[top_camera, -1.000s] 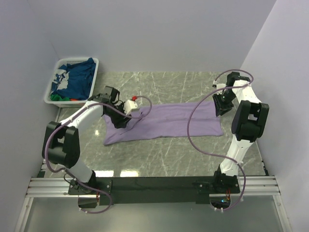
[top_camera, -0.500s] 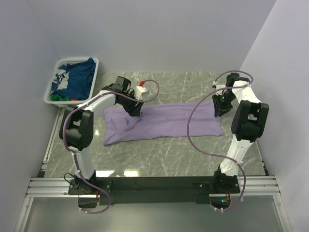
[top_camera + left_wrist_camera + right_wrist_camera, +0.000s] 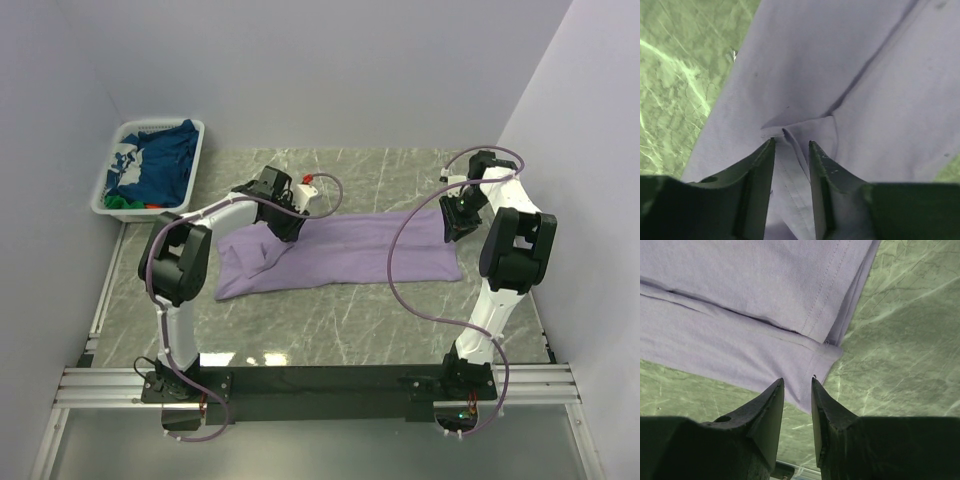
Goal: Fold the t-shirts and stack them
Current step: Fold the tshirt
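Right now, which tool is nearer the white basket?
Left. The left tool sits over the far edge of the lavender shirt, right of the white basket; the right tool is at its right end, farther off.

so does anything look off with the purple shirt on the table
Yes: the lavender t-shirt lies in a long flat strip, but its left end is rumpled and flares out wider, so the fold looks uneven there.

- The left arm (image 3: 215,212) and right arm (image 3: 517,200) are showing white shells with black joints.
- Purple cables (image 3: 392,272) are looping off both.
- Dark tapered fingers (image 3: 759,167) are tipping each wrist.
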`<move>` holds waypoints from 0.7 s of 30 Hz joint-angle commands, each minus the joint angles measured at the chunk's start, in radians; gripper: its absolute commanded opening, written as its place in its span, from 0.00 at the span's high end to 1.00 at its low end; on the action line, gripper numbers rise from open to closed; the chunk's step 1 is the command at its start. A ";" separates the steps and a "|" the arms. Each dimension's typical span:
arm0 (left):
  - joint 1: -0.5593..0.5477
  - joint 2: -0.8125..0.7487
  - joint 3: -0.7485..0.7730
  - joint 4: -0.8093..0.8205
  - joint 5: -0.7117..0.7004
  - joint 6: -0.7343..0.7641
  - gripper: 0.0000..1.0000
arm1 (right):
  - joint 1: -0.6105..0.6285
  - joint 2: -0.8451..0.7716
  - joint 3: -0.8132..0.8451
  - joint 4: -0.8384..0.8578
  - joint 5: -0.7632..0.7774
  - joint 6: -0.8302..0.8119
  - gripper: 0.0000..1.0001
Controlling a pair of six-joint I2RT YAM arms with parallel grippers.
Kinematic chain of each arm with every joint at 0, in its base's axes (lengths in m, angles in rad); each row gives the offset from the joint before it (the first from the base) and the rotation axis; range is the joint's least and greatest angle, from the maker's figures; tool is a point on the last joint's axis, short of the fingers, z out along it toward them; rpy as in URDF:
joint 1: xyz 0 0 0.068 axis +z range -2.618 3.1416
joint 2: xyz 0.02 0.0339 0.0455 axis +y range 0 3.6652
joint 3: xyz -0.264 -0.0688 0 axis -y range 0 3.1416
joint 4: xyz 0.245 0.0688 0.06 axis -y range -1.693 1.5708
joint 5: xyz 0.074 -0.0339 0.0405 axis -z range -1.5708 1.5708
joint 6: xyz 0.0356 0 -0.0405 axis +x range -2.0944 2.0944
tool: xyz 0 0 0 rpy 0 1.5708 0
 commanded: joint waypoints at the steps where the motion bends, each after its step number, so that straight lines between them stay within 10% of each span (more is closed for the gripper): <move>1: -0.002 0.022 0.046 0.037 -0.050 -0.033 0.62 | 0.006 0.012 0.013 0.000 -0.003 0.001 0.64; 7: -0.005 -0.019 0.030 0.072 -0.049 -0.035 0.99 | 0.006 0.006 0.011 -0.002 0.000 -0.001 0.65; 21: -0.075 -0.237 -0.187 0.019 0.123 0.077 0.95 | 0.006 0.003 -0.004 0.000 -0.006 -0.007 0.65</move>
